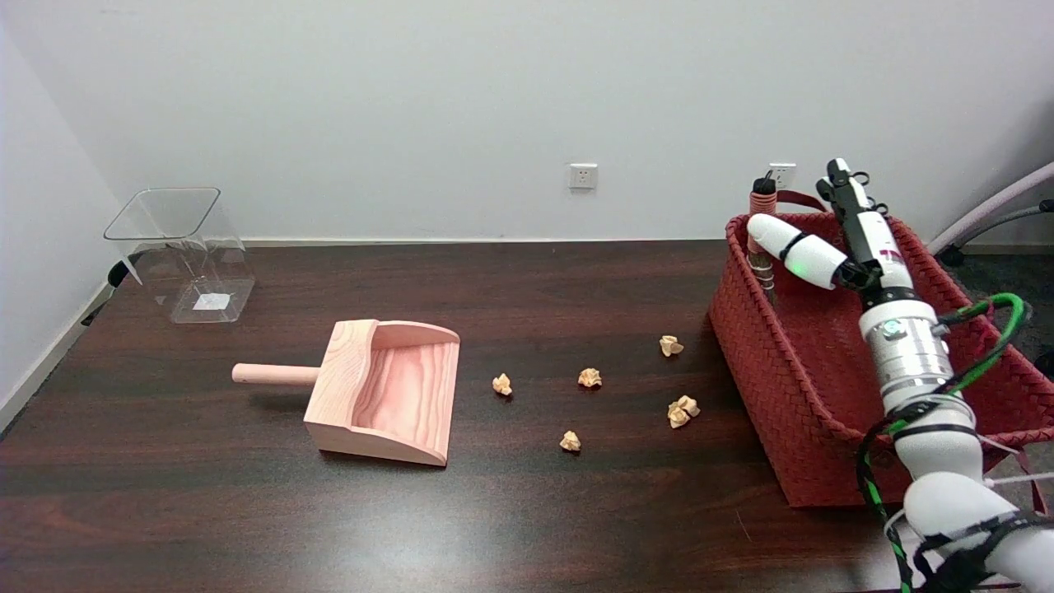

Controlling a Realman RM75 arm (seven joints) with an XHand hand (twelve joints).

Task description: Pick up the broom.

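Over red basket (811, 428), right hand (823, 239) beside broom (762, 235), fingers spread, holding nothing, no legible text

I see a glossy dark wood table (165, 511), a matt pale wood dustpan (383, 391), a rough woven red basket (770, 387), crumpled paper (589, 378) and a clear plastic bin (177, 247).

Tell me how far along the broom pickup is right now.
Done: the right robot hand has reached over the red basket and is up against the broom handle, which stands in the basket's far left corner. In hand: nothing yet; the view does not show a firm grip. Left: grasp it and lift the broom out. The paper scraps and wooden dustpan lie untouched.
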